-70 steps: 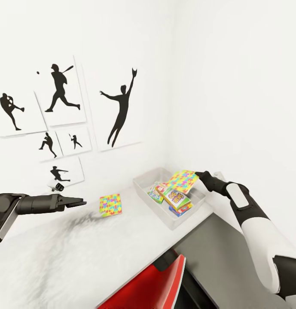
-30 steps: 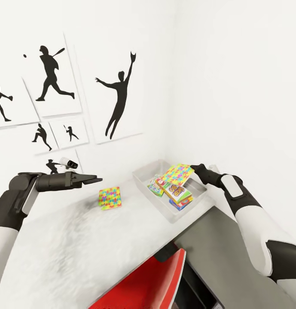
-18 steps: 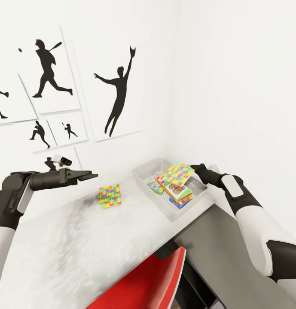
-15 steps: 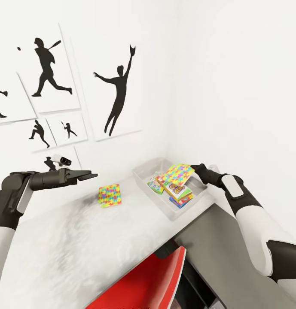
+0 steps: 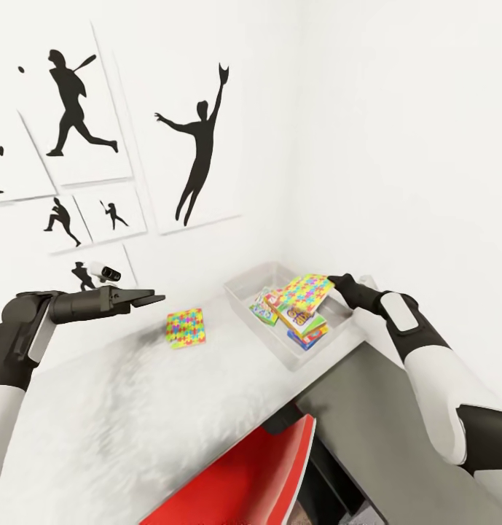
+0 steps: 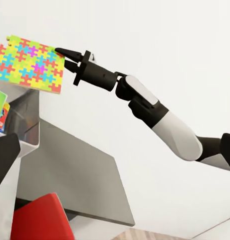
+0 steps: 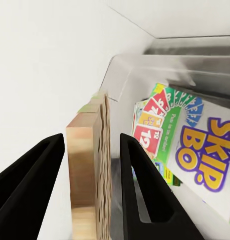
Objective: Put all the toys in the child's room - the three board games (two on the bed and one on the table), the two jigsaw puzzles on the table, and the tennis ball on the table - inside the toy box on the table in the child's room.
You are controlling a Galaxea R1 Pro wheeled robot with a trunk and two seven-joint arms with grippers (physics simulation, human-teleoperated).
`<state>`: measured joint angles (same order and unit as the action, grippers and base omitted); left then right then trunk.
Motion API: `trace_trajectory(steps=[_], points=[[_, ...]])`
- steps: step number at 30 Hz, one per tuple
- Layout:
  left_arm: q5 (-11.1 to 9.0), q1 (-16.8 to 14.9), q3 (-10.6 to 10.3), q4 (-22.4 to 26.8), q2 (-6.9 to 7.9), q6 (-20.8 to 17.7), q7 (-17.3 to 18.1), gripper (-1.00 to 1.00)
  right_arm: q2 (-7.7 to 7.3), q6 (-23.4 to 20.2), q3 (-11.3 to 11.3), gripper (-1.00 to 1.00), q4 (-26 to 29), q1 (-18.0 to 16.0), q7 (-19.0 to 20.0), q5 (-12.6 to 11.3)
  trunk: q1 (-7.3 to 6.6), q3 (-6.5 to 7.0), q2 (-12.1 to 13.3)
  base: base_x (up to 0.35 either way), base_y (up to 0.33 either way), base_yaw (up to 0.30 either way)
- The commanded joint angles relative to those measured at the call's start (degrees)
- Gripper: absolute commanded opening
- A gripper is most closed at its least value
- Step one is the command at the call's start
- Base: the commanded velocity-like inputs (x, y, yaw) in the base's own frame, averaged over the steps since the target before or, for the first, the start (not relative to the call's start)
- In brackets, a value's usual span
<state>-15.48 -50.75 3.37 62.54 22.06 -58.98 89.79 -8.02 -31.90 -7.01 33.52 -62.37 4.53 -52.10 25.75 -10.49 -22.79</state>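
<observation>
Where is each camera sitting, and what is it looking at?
Head view: up high, looking down at table and toy box; both arms show.
Left wrist view: faces the right end effector gripping a jigsaw puzzle.
Right wrist view: looks along its fingers at that puzzle's edge.
All three share the puzzle.

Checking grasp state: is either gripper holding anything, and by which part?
The right gripper pinches a jigsaw puzzle by its edge, above the toy box. The left gripper holds nothing.
</observation>
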Motion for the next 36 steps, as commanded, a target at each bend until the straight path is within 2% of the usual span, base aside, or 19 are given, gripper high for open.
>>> trace_trajectory(steps=[1, 6, 14, 22, 36], points=[[0.0, -0.1, 0.0, 0.0, 0.01, -0.6, 0.2, 1.00, -0.01, -0.3, -0.3, -1.00, 0.0, -0.2, 0.2, 0.2, 0.03, -0.22, -0.1, 0.000, 0.000, 0.000], [0.0, -0.1, 0.0, 0.0, 0.06, -0.5, 0.2, 1.00, -0.15, -0.3, -0.3, -1.00, 0.1, -1.2, 0.2, 0.2, 0.03, -0.69, -0.1, 0.000, 0.000, 0.000], [0.1, -0.1, 0.0, 0.0, 0.01, -0.5, 0.2, 1.00, -1.50, -0.3, -0.6, -1.00, 0.1, -1.4, 0.2, 0.2, 0.03, -1.44, -0.1, 0.000, 0.000, 0.000], [0.2, -0.1, -0.2, 0.0, -0.31, -0.6, 0.2, 1.00, -1.17, -0.2, -0.6, -1.00, 0.0, -1.3, 0.2, 0.1, 0.03, -2.12, -0.1, 0.000, 0.000, 0.000], [0.1, -0.1, 0.0, 0.0, -0.11, -0.6, 0.2, 1.00, -0.82, 0.0, -0.7, -1.00, 0.0, -1.3, 0.3, 0.1, 0.03, -2.21, -0.1, 0.000, 0.000, 0.000]])
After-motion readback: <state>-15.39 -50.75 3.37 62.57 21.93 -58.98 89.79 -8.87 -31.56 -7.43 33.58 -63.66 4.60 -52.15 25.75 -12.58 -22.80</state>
